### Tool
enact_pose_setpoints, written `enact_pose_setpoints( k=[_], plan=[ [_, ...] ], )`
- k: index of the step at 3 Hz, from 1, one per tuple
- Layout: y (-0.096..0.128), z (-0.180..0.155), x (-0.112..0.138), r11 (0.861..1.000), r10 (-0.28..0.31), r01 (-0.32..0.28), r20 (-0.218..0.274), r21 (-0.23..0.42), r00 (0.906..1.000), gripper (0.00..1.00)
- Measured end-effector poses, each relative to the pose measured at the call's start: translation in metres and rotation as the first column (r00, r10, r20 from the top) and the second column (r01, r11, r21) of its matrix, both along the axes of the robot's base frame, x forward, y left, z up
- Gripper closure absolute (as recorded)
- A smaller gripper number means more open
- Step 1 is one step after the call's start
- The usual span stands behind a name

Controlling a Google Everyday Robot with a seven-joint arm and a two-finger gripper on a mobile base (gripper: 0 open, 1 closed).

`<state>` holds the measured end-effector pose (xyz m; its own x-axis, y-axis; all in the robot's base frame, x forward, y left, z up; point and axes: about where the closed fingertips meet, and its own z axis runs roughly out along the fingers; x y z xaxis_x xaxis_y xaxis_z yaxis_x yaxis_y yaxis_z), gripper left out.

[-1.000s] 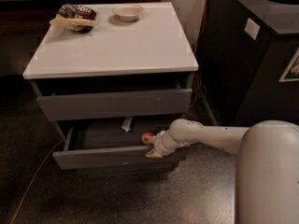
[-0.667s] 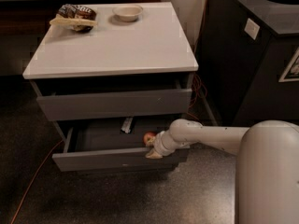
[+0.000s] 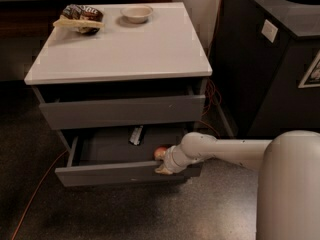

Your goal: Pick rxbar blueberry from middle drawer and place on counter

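One high view, angled down over counter [image 3: 125, 49], hand [image 3: 164, 167] at middle drawer [image 3: 115, 173]

End effector [image 3: 161, 168] has moved slightly, staying level, and now sits at the front lip of the middle drawer [image 3: 115, 173], just beside the apple [image 3: 160, 152].

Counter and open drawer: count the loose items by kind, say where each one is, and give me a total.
snack bag: 1, on the counter
bowl: 1, on the counter
rxbar blueberry: 1, in the middle drawer
apple: 1, in the middle drawer, beside the tool
Total: 4
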<state>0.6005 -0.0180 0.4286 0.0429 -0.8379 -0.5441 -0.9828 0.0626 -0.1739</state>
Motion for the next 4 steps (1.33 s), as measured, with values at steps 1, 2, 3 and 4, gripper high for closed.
enact_pose_setpoints(
  k=[1,2,3,4],
  plan=[
    [0.0000,0.0000,0.0000,1.000,0.000,0.000,0.000,0.000,1.0000,1.00],
    [0.0001,0.0000,-0.0004,1.000,0.000,0.000,0.000,0.000,1.0000,1.00],
    [0.0001,0.0000,-0.0004,1.000,0.000,0.000,0.000,0.000,1.0000,1.00],
    [0.0023,0.0007,-0.0054,1.000,0.005,-0.005,-0.004,0.004,1.0000,1.00]
  ],
)
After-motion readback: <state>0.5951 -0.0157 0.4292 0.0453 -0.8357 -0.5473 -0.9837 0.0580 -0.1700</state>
